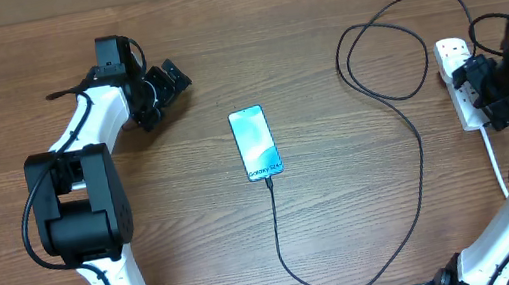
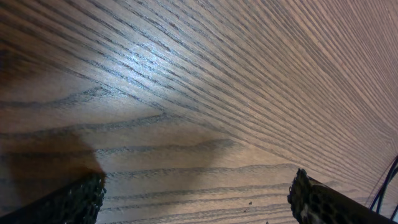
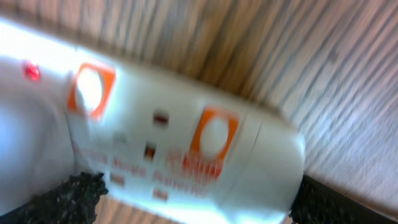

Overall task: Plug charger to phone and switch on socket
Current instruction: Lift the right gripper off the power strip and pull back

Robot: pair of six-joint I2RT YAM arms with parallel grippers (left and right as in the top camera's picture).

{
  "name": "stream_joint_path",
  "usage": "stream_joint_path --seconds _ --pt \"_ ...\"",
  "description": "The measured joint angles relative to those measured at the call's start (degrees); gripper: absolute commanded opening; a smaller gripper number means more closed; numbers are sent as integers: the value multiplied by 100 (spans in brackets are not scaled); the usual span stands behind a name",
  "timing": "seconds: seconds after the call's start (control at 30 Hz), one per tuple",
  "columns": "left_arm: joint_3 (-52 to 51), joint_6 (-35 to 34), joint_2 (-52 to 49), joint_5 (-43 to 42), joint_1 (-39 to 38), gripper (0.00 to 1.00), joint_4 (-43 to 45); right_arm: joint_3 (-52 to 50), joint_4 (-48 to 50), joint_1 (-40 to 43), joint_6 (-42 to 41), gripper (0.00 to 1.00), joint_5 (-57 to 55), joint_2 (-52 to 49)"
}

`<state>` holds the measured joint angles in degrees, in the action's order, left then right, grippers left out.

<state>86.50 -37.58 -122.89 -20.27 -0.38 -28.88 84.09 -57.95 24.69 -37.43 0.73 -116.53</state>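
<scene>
The phone point(image 1: 256, 142) lies face up mid-table, its blue-and-white screen lit. The thin black charger cable point(image 1: 418, 153) runs from the phone's near end, loops round the front and curls up to the white plug point(image 1: 460, 61) in the white power strip point(image 1: 458, 82) at the right edge. My right gripper point(image 1: 492, 92) hangs open just over the strip; its wrist view shows the strip's end point(image 3: 205, 149) with orange switches between the fingertips point(image 3: 196, 199), blurred. My left gripper point(image 1: 165, 85) is open and empty at the back left, over bare wood point(image 2: 196, 199).
The strip's white cord point(image 1: 496, 162) trails toward the front right beside my right arm. A red light point(image 3: 30, 71) glows on the strip. The table is brown wood grain point(image 1: 316, 12).
</scene>
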Motion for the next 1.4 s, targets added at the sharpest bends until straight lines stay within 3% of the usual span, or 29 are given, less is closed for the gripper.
stream_joint_path --seconds 0.5,1.4 --pt "0 0 2 0 0 100 2 35 -1067 -297 81 100 208 181" --pt "0 0 2 0 0 100 0 -761 -262 -3329 120 100 328 227"
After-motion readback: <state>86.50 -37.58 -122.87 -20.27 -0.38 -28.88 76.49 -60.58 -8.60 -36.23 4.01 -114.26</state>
